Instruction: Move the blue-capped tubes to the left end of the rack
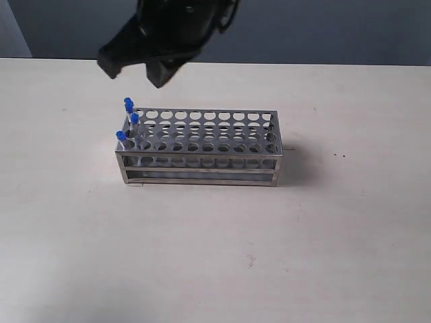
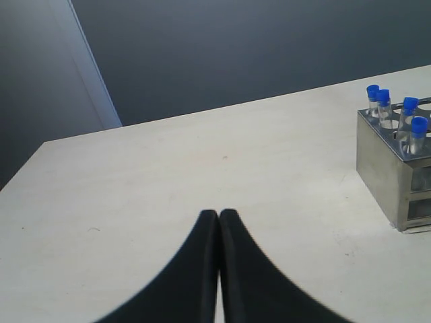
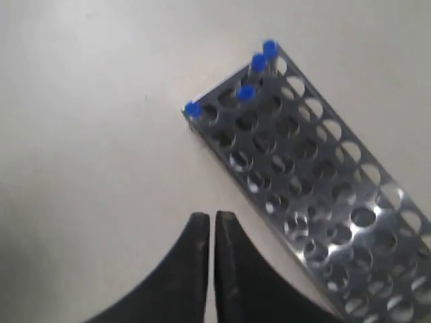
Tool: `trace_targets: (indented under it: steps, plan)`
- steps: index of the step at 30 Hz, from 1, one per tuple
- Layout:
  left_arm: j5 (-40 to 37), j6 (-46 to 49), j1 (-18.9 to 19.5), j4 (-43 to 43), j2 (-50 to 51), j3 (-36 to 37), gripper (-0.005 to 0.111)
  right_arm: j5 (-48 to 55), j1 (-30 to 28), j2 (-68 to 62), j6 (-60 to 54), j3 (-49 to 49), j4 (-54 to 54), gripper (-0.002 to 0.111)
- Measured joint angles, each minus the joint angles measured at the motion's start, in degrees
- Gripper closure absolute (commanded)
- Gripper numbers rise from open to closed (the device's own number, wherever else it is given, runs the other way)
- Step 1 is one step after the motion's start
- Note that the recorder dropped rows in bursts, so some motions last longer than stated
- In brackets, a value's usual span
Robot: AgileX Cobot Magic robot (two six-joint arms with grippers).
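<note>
The silver rack [image 1: 202, 145] stands mid-table. Several blue-capped tubes [image 1: 133, 118] stand upright in the holes at its left end. The left wrist view shows those tubes [image 2: 410, 106] and the rack's end wall [image 2: 384, 168] from the side, far from my left gripper [image 2: 219, 214], which is shut and empty low over bare table. From above, the right wrist view has the tubes [image 3: 246, 92] at the rack's [image 3: 316, 182] far end. My right gripper [image 3: 211, 217] is shut on nothing beside the rack's long side. It hangs as a dark blurred shape [image 1: 145, 64] above and behind the rack's left end.
The pale table [image 1: 215, 256] spreads on all sides of the rack. A dark wall [image 2: 269, 47] rises behind the table's far edge. The other rack holes [image 1: 215, 131] hold nothing. The left arm is out of the exterior view.
</note>
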State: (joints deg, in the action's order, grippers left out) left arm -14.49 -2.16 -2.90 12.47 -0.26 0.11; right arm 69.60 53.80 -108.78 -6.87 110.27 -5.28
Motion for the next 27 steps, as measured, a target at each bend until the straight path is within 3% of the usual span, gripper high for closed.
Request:
trace_targets:
  steps: [3,6,17,23,27]
  plan:
    - [0.0,0.0,0.0,0.0,0.0,0.0,0.106,0.3,0.0,12.5,0.2,-15.1,0.5,0.108]
    - [0.0,0.0,0.0,0.0,0.0,0.0,0.106,0.8,0.0,20.9,3.9,-23.2,2.2,0.108]
    - [0.0,0.0,0.0,0.0,0.0,0.0,0.106,-0.5,0.0,37.4,17.1,-27.0,20.6,0.108]
    - [0.0,0.0,0.0,0.0,0.0,0.0,0.106,-16.7,-2.4,51.3,17.7,-42.9,22.7,0.108]
    - [0.0,0.0,0.0,0.0,0.0,0.0,0.106,-39.9,-10.3,62.8,17.7,-65.5,22.7,0.108]
